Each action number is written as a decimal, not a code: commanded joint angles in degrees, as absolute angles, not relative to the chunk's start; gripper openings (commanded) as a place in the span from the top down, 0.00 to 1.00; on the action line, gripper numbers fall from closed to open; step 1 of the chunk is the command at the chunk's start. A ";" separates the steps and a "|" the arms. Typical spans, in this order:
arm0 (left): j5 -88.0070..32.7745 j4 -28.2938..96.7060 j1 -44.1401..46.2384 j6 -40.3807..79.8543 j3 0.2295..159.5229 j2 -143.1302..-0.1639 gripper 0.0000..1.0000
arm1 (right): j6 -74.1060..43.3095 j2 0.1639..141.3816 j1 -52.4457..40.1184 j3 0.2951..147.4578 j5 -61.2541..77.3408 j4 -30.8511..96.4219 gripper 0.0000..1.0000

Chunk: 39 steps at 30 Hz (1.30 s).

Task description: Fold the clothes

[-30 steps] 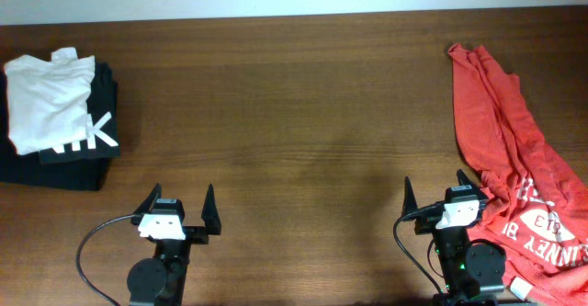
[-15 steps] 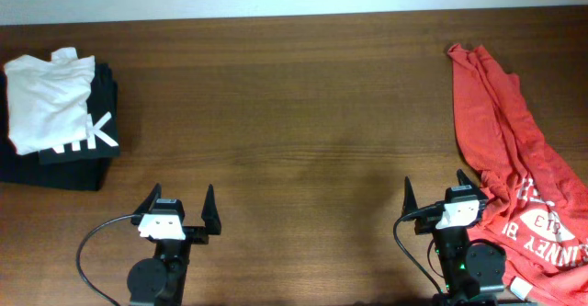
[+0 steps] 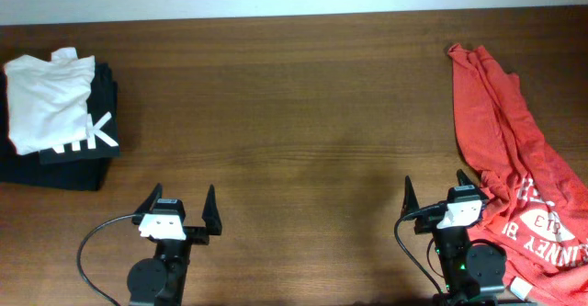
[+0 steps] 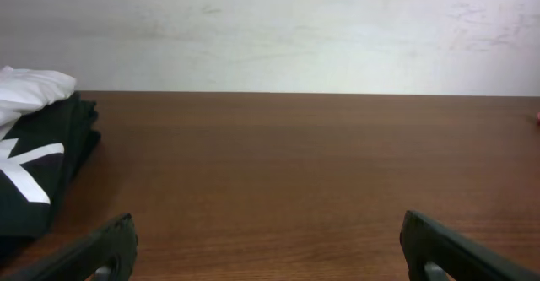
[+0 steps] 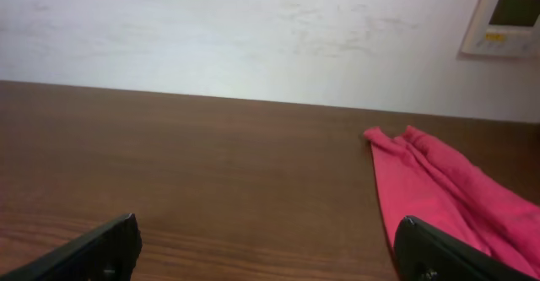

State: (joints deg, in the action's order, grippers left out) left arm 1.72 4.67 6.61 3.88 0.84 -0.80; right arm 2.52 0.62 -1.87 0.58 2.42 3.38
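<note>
- At the far left, a white folded garment (image 3: 46, 99) lies on a black garment (image 3: 69, 170), likely set aside as finished.
- Our left gripper (image 3: 181, 196) sits at the near edge, fingers spread wide and empty.
- Our right gripper (image 3: 435, 185) is likewise spread and empty, just beside the T-shirt (image 3: 501, 131).
- The T-shirt lies crumpled along the right side of the table (image 3: 294, 95), not yet folded.

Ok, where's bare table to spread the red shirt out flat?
The middle of the table is bare, between the white garment and black garment at left and the red shirt at right. It's crowded only beside the right gripper.
</note>
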 commanded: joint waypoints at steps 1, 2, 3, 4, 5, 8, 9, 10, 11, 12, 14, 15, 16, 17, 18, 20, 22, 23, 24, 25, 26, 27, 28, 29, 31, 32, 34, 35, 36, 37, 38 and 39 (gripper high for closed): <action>-0.27 6.20 6.33 3.18 2.94 -1.19 0.01 | -0.54 0.36 -2.24 2.26 2.55 5.82 0.01; -0.30 7.66 6.33 3.18 4.82 -2.74 0.01 | -0.54 0.51 -2.24 3.81 2.52 7.64 0.01; -0.27 8.84 6.33 3.18 6.37 -4.12 0.01 | -0.51 0.91 -2.24 5.26 2.48 9.41 0.01; -0.27 10.17 6.33 3.16 8.25 -5.93 0.01 | -0.51 1.76 -2.24 7.25 2.28 11.35 0.01; -0.27 11.20 6.33 3.16 9.98 -7.81 0.01 | -0.51 3.01 -2.24 8.82 2.31 12.62 0.01; -0.32 13.87 6.33 3.16 16.03 -15.64 0.01 | -0.51 9.67 -2.24 14.61 2.31 15.33 0.01; -0.30 15.53 6.33 3.14 19.07 -19.22 0.01 | -0.51 12.78 -2.24 16.93 2.31 16.29 0.01; -0.30 17.58 6.33 3.14 22.09 -22.81 0.01 | -0.49 17.61 -2.22 20.69 2.31 18.37 0.01; -0.30 19.33 6.33 3.14 24.51 -25.47 0.01 | -0.51 20.93 -2.22 23.38 2.31 20.25 0.01; -0.30 22.04 6.33 3.14 28.05 -29.32 0.01 | -0.51 25.87 -2.22 27.62 2.31 23.59 0.01; -0.30 26.26 6.33 3.14 33.87 -35.44 0.01 | -0.51 36.21 -2.17 36.67 2.02 31.40 0.01; -0.30 27.68 6.33 3.14 36.16 -37.85 0.01 | -0.51 40.60 -2.17 40.51 1.48 35.07 0.01; -0.30 28.88 6.33 3.14 38.04 -39.88 0.01 | -0.49 43.66 -2.17 43.27 0.69 37.82 0.01; -0.30 29.91 6.33 3.14 39.62 -41.63 0.01 | -0.47 48.90 -2.17 47.09 0.32 41.12 0.01; -0.30 31.07 6.33 3.14 41.19 -43.42 0.01 | -0.51 53.15 -2.20 49.58 0.58 42.15 0.01; -0.30 31.40 6.33 3.14 41.80 -45.01 0.01 | -0.54 58.96 -2.17 51.94 1.89 42.54 0.01; -0.30 32.21 6.33 3.14 41.80 -46.11 0.01 | -1.83 64.18 -1.96 52.03 -1.26 43.68 0.02; -0.27 32.62 6.33 3.14 41.80 -46.39 0.01 | -5.98 66.43 -1.34 52.03 -5.78 45.10 0.01; -0.27 32.91 6.33 3.14 41.80 -46.59 0.01 | -11.90 69.41 0.03 52.03 -11.20 47.18 0.01; -0.27 33.19 6.33 3.14 41.80 -46.81 0.01 | -15.27 71.53 1.43 52.03 -13.39 48.36 0.01; -0.27 33.32 6.33 3.14 41.80 -47.05 0.01 | -18.28 75.29 4.62 52.03 -13.76 49.82 0.01; -0.27 33.32 6.33 3.14 41.80 -47.16 0.01 | -18.55 76.77 6.50 52.03 -13.80 50.57 0.02; -0.27 33.32 6.33 3.14 41.80 -47.20 0.01 | -18.55 77.76 8.32 52.03 -13.80 50.92 0.07; -0.27 33.32 6.33 3.14 41.80 -47.20 0.01 | -18.55 78.59 11.44 52.03 -13.85 51.09 0.16; -0.27 33.32 6.33 3.14 41.80 -47.20 0.01 | -18.57 79.44 16.97 51.83 -14.22 51.22 0.29; -0.27 33.32 6.33 3.14 41.80 -47.20 0.01 | -18.57 79.90 19.53 51.13 -14.20 51.29 0.31; -0.25 33.32 6.33 3.14 41.80 -47.20 0.01 | -18.92 80.53 22.79 49.08 -13.76 51.24 0.34; -0.25 33.30 6.33 3.14 41.80 -47.20 0.01 | -19.42 80.73 23.53 48.40 -13.56 51.18 0.35; -0.23 33.28 6.33 3.14 41.80 -47.20 0.01 | -19.42 80.95 24.32 46.72 -13.61 50.46 0.40; -0.23 33.28 6.33 3.14 41.80 -47.20 0.01 | -19.44 80.95 24.47 45.84 -13.58 49.87 0.44; -0.23 33.28 6.33 3.14 41.80 -47.20 0.01 | -19.44 80.95 24.45 44.99 -13.52 49.12 0.52; -0.23 33.28 6.33 3.14 41.80 -47.20 0.01 | -19.44 80.95 24.40 44.88 -12.99 48.86 0.71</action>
State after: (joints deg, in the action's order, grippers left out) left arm 0.34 33.26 6.61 3.86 40.73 -47.16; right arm -18.50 80.71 23.99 45.95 -12.80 49.56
